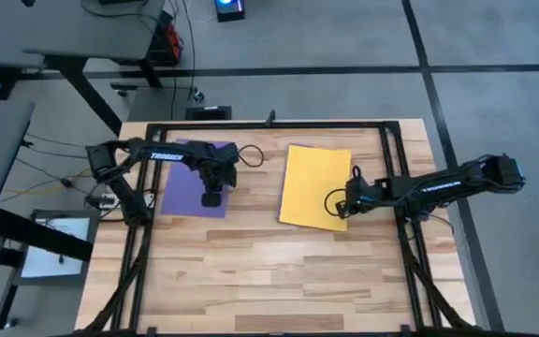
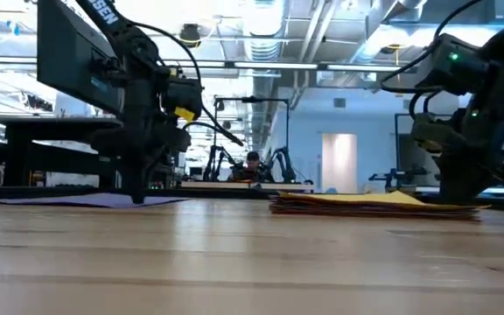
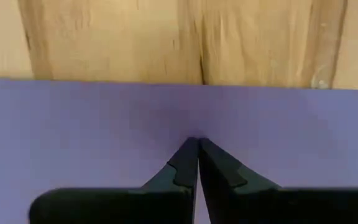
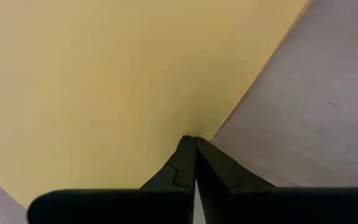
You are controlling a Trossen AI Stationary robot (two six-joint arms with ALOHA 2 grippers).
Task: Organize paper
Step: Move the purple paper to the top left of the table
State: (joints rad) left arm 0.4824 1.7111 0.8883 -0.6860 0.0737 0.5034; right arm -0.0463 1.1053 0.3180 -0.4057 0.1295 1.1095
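On the pale wooden table (image 1: 251,271), the right gripper (image 1: 343,208), fingers together, presses the near right corner of the flat yellow paper sheet (image 1: 312,183), while the left gripper (image 1: 211,198), likewise closed, presses the flat purple paper sheet (image 1: 183,187) near its near edge.

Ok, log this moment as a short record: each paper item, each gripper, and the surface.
purple sheet: flat on the table's left part
yellow sheet: top of a low stack, apart from the purple one
left gripper: shut, tips down on the purple sheet
right gripper: shut, tips on the yellow sheet near its edge
table: wooden, near half bare
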